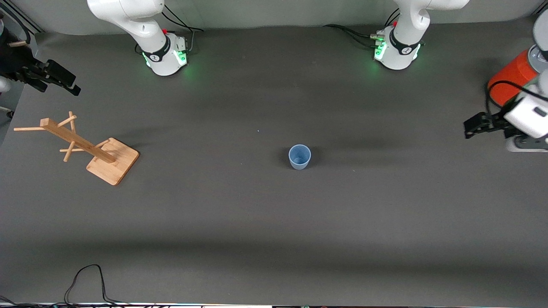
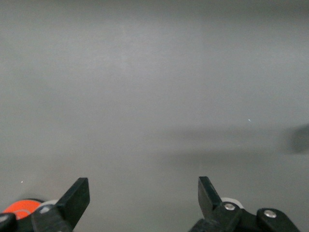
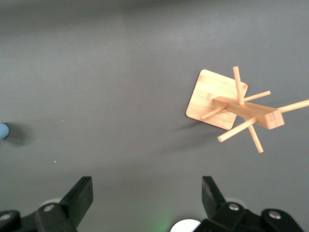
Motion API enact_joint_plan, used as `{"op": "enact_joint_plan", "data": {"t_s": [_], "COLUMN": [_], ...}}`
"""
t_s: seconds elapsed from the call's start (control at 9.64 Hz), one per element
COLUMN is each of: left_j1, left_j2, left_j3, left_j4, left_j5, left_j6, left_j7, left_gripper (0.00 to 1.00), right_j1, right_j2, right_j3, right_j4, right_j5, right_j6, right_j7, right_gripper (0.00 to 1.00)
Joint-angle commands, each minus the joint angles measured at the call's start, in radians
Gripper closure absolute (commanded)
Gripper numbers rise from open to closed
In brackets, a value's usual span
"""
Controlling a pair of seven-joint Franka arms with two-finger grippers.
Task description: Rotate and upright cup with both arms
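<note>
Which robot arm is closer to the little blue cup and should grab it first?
Probably the left. The left gripper hangs open at its end of the table, somewhat closer to the blue cup. The right gripper, also open, hangs over the table's edge, above the wooden rack.

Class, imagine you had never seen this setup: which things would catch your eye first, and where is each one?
A small light-blue cup stands upright, alone in the middle of the dark table. A wooden peg rack stands toward the right arm's end, under the open right gripper. The open left gripper hangs at its own end, beside an orange-red can.
</note>
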Motion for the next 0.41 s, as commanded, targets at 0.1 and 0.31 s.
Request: {"op": "enact_joint_plan", "data": {"t_s": [0.1, 0.31], "left_j1": [0.029, 0.242], "left_j2": [-0.016, -0.015], "left_j3": [-0.01, -0.226], "left_j4": [-0.017, -0.017], "left_j5": [-0.018, -0.02], "left_j6": [-0.01, -0.011], "left_j7": [0.004, 0.002], "left_gripper": [0.0, 0.0], "right_j1": [0.001, 0.001], "right_j2": [0.093, 0.125], "right_j3": [0.006, 0.006], "right_j4": [0.039, 0.055], "right_j5": [0.018, 0.021], "right_j6": [0.033, 0.056], "right_j7": [0.006, 0.006], "right_gripper": [0.0, 0.0]}}
